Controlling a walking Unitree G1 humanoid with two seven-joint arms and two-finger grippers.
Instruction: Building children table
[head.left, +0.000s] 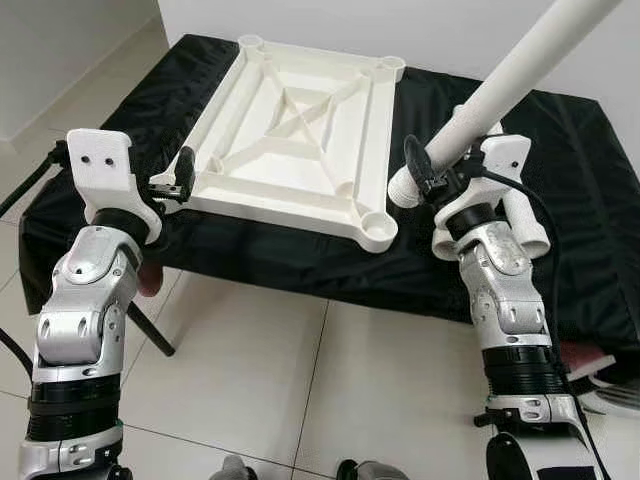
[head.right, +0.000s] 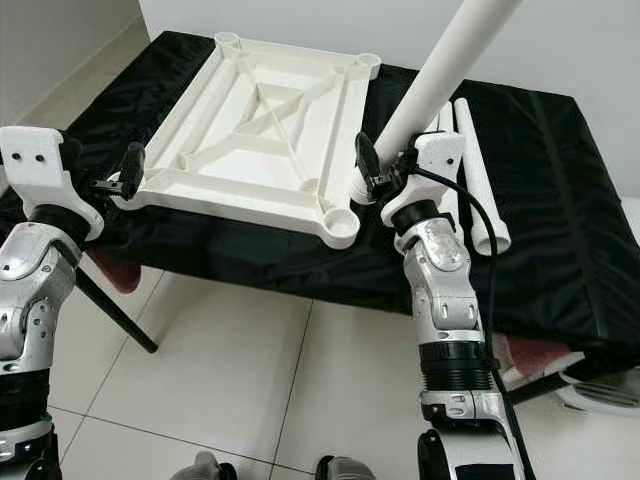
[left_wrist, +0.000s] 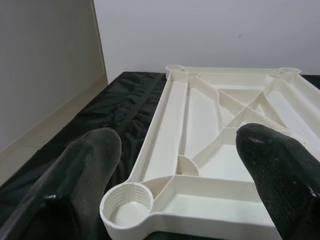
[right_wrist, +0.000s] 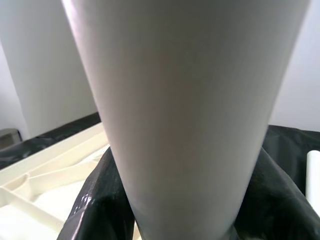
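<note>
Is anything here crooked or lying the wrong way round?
The tabletop lies upside down on the black cloth, ribs and corner sockets facing up, which suits fitting legs. The right gripper holds one leg tilted, its end beside the near corner socket, not in it. Nothing looks broken.

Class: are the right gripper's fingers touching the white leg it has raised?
Touching. In the right wrist view both black fingers press against the leg; the right eye view shows the right gripper clamped around its lower end.
</note>
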